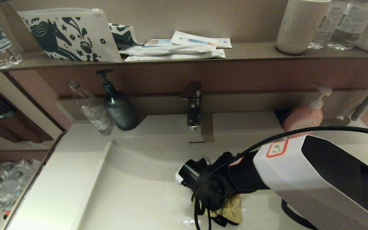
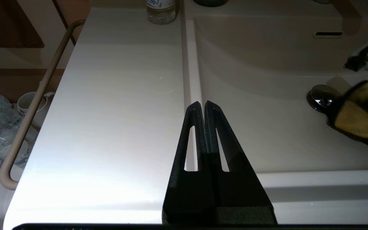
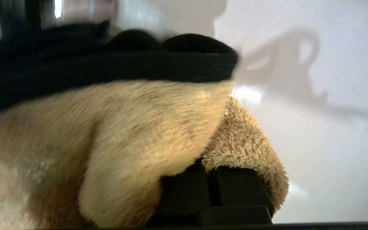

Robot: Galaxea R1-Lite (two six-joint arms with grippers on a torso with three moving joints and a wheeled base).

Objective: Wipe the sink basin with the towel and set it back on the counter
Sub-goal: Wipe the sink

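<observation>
The right tool (image 3: 214, 179) is pinching the mustard-yellow towel (image 1: 232, 209) down inside the sink basin (image 1: 133, 191), beside the chrome drain plug (image 2: 320, 97), so wiping seems underway and returning it to the worktop (image 2: 113, 111) remains, while the left tool (image 2: 203, 107) rests pressed together

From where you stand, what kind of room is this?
Most likely a bathroom, perhaps in a hotel: a sink basin with a tap, soap bottles beside it, and wrapped toiletries on the shelf above.
</observation>
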